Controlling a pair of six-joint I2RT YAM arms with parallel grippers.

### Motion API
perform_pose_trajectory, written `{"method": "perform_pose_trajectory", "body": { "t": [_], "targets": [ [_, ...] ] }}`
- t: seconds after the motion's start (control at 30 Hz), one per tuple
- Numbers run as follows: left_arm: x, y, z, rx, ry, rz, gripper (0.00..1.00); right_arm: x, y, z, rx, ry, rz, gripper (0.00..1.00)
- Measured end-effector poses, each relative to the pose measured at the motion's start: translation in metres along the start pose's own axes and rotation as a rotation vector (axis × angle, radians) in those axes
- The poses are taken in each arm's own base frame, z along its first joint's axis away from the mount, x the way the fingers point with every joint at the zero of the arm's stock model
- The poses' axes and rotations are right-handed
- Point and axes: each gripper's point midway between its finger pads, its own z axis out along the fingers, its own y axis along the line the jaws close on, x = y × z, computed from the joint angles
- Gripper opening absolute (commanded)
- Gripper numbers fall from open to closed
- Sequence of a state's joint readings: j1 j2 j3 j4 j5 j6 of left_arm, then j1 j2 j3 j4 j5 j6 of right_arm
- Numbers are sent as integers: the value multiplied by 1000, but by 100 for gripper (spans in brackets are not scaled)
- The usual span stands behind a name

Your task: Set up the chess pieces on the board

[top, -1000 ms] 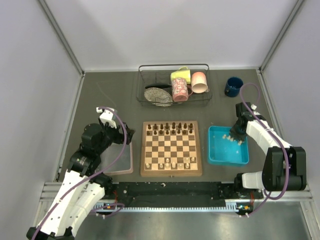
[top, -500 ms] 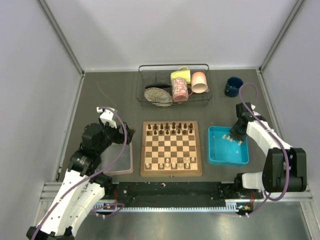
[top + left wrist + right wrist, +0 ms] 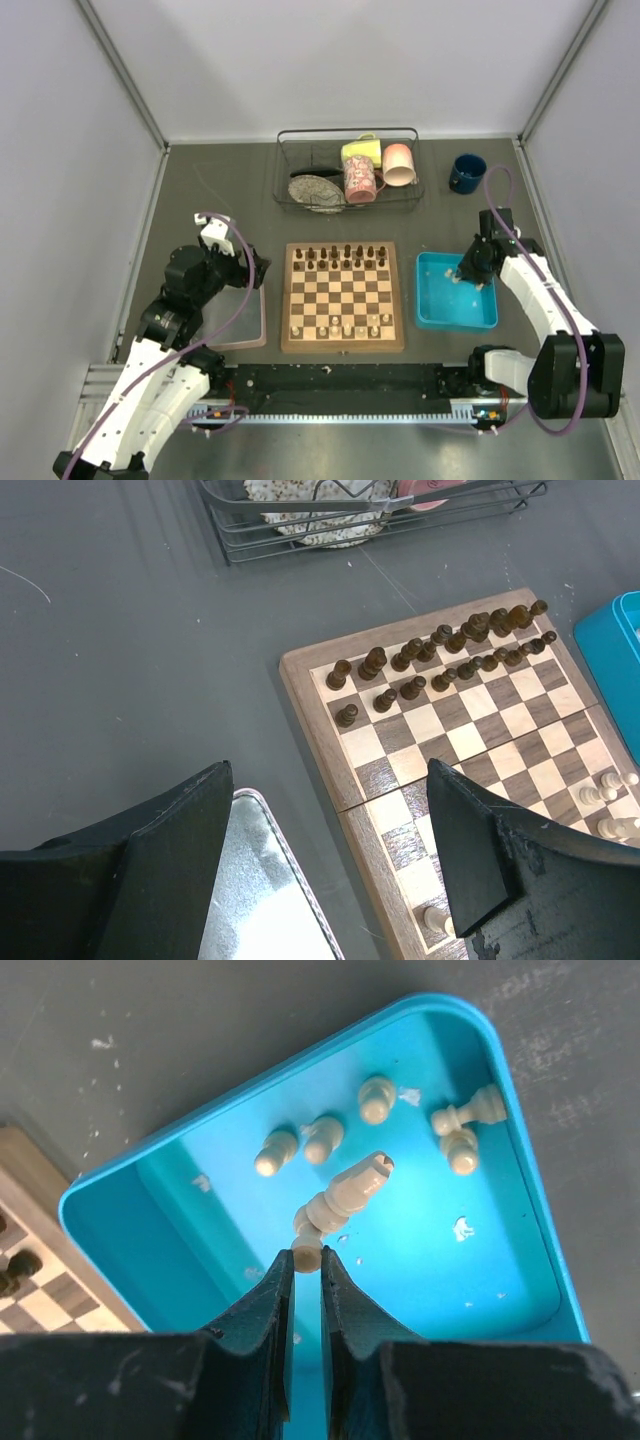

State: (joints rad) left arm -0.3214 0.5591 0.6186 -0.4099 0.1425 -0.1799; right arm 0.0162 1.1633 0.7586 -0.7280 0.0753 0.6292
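The board (image 3: 343,346) lies at the table's centre, with dark chess pieces (image 3: 340,256) on its two far rows and a few cream ones (image 3: 345,325) on the near rows. My right gripper (image 3: 307,1257) reaches into the blue tray (image 3: 430,1260) and is shut on a cream chess piece (image 3: 308,1252). Several more cream pieces (image 3: 323,1140) lie loose in that tray. My left gripper (image 3: 330,780) hangs open and holds nothing, above the gap between the clear tray (image 3: 260,880) and the board's (image 3: 300,690) left border. From above, the right gripper (image 3: 468,268) is over the blue tray's (image 3: 455,312) far end.
A wire rack (image 3: 285,170) with mugs and a speckled plate stands behind the board. A dark blue mug (image 3: 466,173) sits at the far right. The clear pinkish tray (image 3: 235,325) lies left of the board, under my left gripper (image 3: 255,270). Grey walls close in both sides.
My right gripper's jaws have closed onto the cream piece, and the right arm has shifted slightly over the blue tray. The left arm has not moved.
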Motion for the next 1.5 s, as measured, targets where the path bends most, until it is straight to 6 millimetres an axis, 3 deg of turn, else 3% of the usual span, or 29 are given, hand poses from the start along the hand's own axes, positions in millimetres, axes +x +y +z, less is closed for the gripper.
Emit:
{"method": "perform_pose_trajectory", "body": {
  "t": [0.5, 0.8, 1.23, 1.5],
  "targets": [
    [0, -1, 0, 8, 2, 0, 83, 20, 24, -26, -190, 78, -44, 0],
    [0, -5, 1, 26, 1, 1, 83, 26, 24, -36, -216, 89, -65, 0],
    [2, -7, 2, 43, 11, 0, 83, 13, 8, -43, -112, 37, -75, 0],
    [-1, -21, 2, 122, 2, 15, 80, 17, 26, -57, -227, 48, -62, 0]
  ]
}}
